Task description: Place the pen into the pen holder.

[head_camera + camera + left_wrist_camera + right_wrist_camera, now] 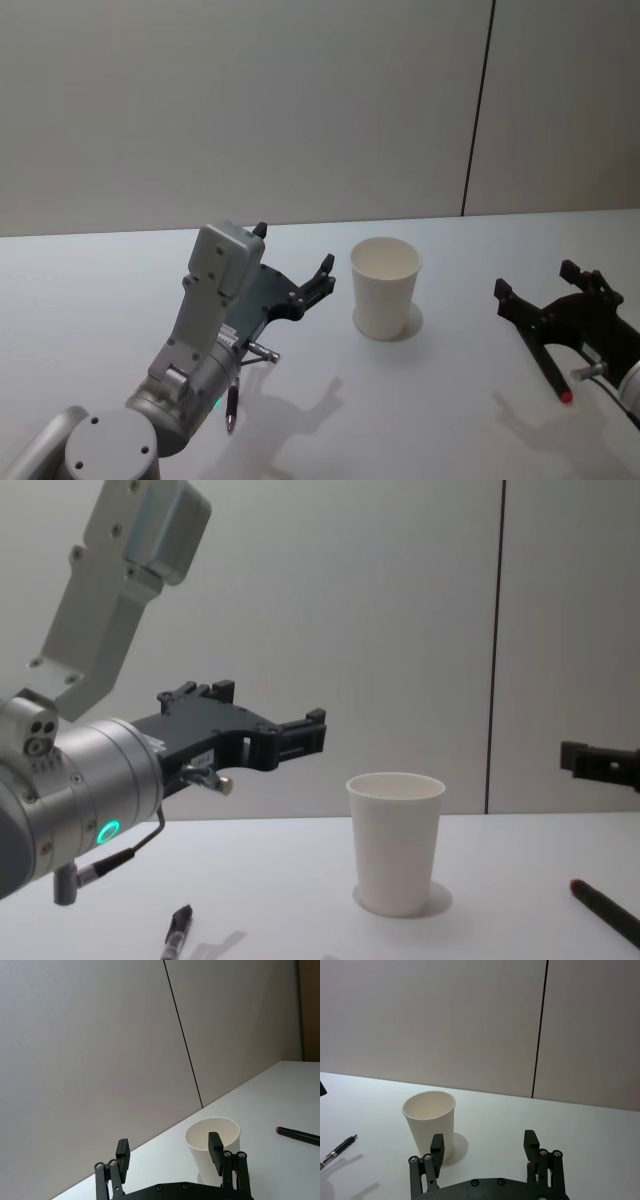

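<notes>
**A:** Centre stage, the pen holder [385,288]: white paper, matt, smooth walls, neatly rolled rim.

**B:** The table [440,420] under it is pale and smooth, barely a sheen.

**A:** Left of the pen holder, the left claw [294,246] is matt black plastic with small bright metal screws. The left arm [190,350] is satin silver metal and grey plastic.

**B:** The right claw [534,278], right of the pen holder, has the same matt black. The black pen [231,400] shows a shiny metal tip; the red-tipped pen [555,380] looks dull.
</notes>
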### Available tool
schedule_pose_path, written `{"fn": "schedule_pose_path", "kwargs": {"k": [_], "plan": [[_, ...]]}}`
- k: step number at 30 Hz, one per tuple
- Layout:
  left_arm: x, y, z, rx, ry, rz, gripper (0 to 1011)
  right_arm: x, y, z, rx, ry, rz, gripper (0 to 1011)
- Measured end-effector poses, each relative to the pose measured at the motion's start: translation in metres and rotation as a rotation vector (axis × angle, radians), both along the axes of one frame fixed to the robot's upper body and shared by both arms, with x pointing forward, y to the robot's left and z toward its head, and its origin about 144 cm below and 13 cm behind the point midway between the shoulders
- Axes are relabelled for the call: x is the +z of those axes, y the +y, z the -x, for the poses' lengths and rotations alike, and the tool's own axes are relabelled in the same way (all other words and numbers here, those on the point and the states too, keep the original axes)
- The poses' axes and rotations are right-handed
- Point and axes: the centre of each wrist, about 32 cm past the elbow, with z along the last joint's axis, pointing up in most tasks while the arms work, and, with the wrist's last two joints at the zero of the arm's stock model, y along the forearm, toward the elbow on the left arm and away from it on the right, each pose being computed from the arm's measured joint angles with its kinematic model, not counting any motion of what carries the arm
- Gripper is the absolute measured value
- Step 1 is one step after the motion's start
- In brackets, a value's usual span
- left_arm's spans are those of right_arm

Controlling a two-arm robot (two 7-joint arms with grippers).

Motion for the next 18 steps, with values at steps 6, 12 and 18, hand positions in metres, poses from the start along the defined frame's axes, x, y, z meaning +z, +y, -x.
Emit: {"fn": "schedule_pose_path", "kwargs": {"k": [6, 12, 18], "plan": [[0.000, 0.000, 0.000, 0.000, 0.000, 0.000, 1003, 0.009, -0.007, -0.007, 0.005, 0.067, 0.002, 1002], [0.000, 0.000, 0.000, 0.000, 0.000, 0.000, 1003, 0.018, -0.011, -0.016, 0.007, 0.134, 0.011, 1002], [0.000, 0.000, 0.000, 0.000, 0.000, 0.000, 1003, 0.026, -0.014, -0.025, 0.005, 0.196, 0.023, 1002]]}}
